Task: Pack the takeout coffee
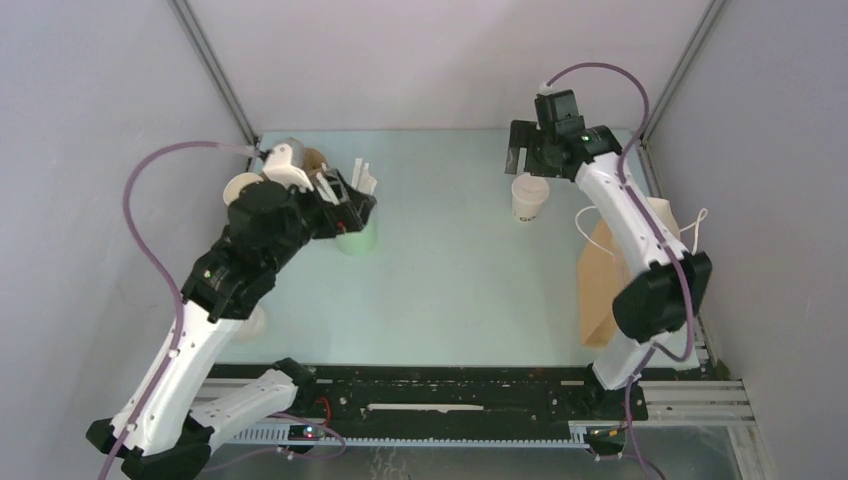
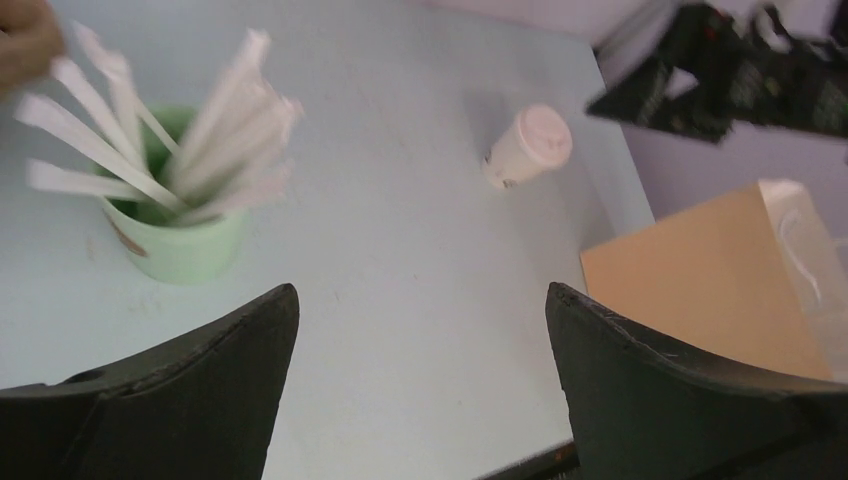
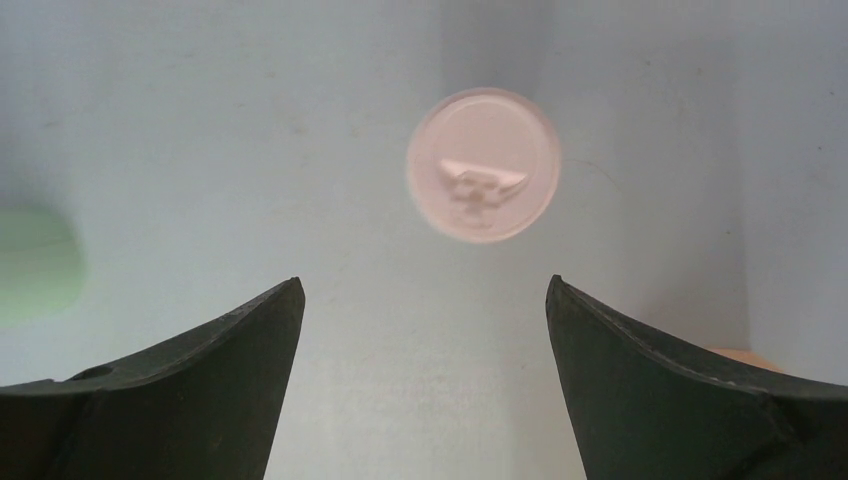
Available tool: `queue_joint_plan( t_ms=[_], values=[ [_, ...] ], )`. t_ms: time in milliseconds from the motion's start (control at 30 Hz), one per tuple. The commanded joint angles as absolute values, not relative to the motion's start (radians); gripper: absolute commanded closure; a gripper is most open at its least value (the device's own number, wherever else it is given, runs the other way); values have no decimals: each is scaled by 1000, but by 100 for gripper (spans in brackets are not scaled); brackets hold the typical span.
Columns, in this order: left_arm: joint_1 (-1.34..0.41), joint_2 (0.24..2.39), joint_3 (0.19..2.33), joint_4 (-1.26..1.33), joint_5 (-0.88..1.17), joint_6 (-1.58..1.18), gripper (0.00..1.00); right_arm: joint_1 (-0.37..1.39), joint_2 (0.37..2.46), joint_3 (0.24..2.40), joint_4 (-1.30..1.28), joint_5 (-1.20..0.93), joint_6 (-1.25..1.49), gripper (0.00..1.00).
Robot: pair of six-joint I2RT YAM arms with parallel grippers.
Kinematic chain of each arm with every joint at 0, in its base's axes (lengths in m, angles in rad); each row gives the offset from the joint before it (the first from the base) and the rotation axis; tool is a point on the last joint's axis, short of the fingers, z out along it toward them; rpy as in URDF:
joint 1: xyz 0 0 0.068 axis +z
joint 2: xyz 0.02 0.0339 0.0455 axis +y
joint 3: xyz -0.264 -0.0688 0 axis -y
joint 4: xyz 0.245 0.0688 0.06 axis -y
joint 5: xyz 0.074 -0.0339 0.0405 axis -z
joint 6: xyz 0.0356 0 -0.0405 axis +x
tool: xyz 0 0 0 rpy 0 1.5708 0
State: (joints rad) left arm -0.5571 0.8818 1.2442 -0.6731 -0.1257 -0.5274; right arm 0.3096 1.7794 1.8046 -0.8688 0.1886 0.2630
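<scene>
The right gripper, spread and empty, is held above the lidded takeout coffee; centring is advised before descent.

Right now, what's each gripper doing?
Left gripper: open, holding nothing.
Right gripper: open, empty, above the takeout coffee.

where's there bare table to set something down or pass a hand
Widest free patch: the middle, between the green cup of sticks and the lidded coffee cup, down to the near edge. Crowded: the far left corner around the cup stack, and the right side by the paper bag.
</scene>
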Motion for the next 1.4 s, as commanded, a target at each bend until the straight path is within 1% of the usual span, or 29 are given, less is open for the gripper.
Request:
queue_joint_plan(
  t_ms=[0, 167, 233, 333, 500, 533, 633, 667, 733, 767, 833, 933, 1033, 1267, 1367],
  values=[
    [-467, 935, 1421, -716, -238, -466, 3, 405, 1579, 1778, -945, 89, 271, 0],
    [-293, 1033, 1525, -677, -264, -473, 6, 543, 1380, 1634, -994, 16, 294, 0],
    [-254, 1103, 1587, -674, -301, -469, 9, 549, 1307, 1579, -1008, -35, 317, 0],
    [-207, 1259, 1724, -733, -378, -460, 15, 537, 1228, 1533, -1040, -49, 314, 0],
    [-163, 1608, 2111, -987, -523, -464, 18, 433, 1184, 1549, -1120, -68, 270, 0],
    [-160, 1675, 2179, -1016, -552, -445, 18, 432, 1182, 1551, -1125, -47, 270, 0],
    [-152, 1853, 2362, -1068, -601, -417, 18, 437, 1192, 1544, -1106, -77, 258, 0],
    [-147, 1903, 2385, -1070, -615, -409, 18, 443, 1201, 1550, -1103, -65, 244, 0],
    [-142, 1983, 2454, -1071, -642, -409, 21, 493, 1228, 1583, -1132, 51, 210, 0],
    [-140, 2013, 2460, -1057, -653, -406, 22, 540, 1229, 1581, -1138, 99, 191, 0],
    [-133, 2066, 2452, -1013, -636, -390, 26, 565, 1211, 1538, -1114, 113, 164, 0],
    [-126, 2129, 2450, -954, -581, -365, 29, 544, 1221, 1508, -1111, 134, 167, 0],
    [-109, 2170, 2435, -881, -477, -374, 30, 518, 1237, 1507, -1111, 141, 170, 0],
    [-97, 2270, 2443, -811, -447, -407, 41, 459, 1248, 1494, -1125, 113, 186, 0],
    [-72, 2305, 2421, -790, -385, -472, 47, 425, 1259, 1495, -1126, 93, 193, 0]
  ],
)
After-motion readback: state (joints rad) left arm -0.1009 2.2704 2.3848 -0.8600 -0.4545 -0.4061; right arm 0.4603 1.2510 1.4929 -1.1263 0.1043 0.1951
